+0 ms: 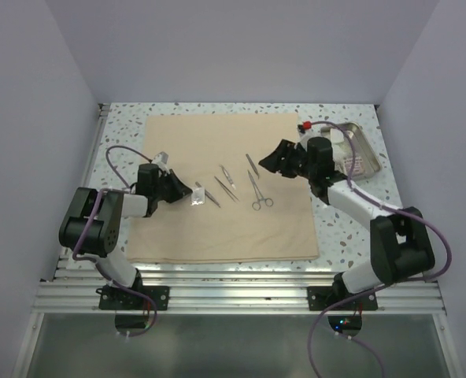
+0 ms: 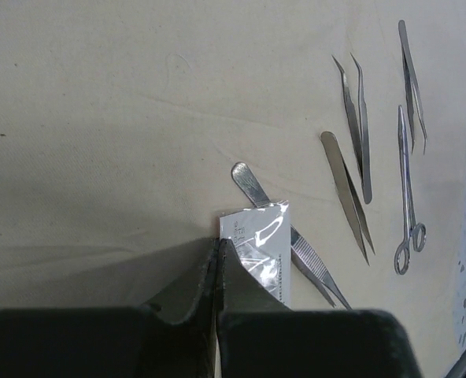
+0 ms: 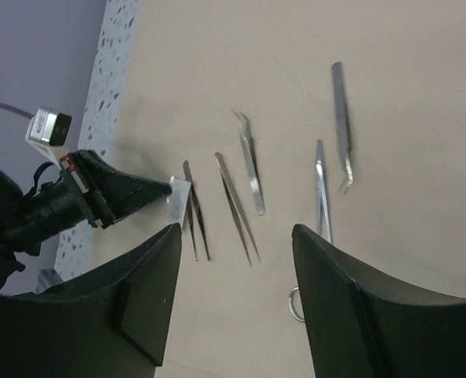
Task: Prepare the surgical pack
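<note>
Five steel instruments lie side by side mid-cloth (image 1: pixel 217 142): four tweezers (image 2: pixel 347 185) and ring-handled forceps (image 2: pixel 407 173). The cloth is spread flat across the table (image 1: pixel 123 126). The left gripper (image 2: pixel 220 246) sits low on it, its jaws pressed together on the edge of a clear packet (image 2: pixel 257 236) that rests across the nearest tweezers. The right gripper (image 3: pixel 234 236) hangs above the instruments, spread wide and empty. The tray (image 1: pixel 368 150) sits just beside the cloth's far right corner, partly behind the right arm.
</note>
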Controlling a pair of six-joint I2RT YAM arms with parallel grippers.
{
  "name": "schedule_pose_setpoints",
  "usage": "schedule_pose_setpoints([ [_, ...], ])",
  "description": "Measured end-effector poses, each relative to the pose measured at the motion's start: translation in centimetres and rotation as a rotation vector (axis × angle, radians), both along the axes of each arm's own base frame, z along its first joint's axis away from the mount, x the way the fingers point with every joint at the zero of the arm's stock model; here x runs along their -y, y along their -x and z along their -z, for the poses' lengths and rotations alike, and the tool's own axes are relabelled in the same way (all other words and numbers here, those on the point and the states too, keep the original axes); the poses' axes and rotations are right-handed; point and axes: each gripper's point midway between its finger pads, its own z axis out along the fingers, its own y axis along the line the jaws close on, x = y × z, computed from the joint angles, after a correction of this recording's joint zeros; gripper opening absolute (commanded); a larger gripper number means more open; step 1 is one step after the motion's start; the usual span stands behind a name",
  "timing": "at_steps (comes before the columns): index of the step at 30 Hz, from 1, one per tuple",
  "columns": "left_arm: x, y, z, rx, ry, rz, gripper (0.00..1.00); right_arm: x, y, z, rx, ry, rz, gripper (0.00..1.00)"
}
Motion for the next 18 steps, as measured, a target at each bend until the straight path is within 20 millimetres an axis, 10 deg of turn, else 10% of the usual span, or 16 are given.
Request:
schedule_pose_setpoints([
  [9, 1.7, 2.8, -2.0, 0.101, 0.106, 0.100, 0.00, -10.5, 2.8, 1.7, -0.044, 0.004, -0.302, 0.61],
  [18, 3.8, 3.4, -7.7, 0.301, 0.249, 0.199, 0.00, -14.0, 4.1, 3.9, -0.077, -0.004, -0.417, 0.57],
])
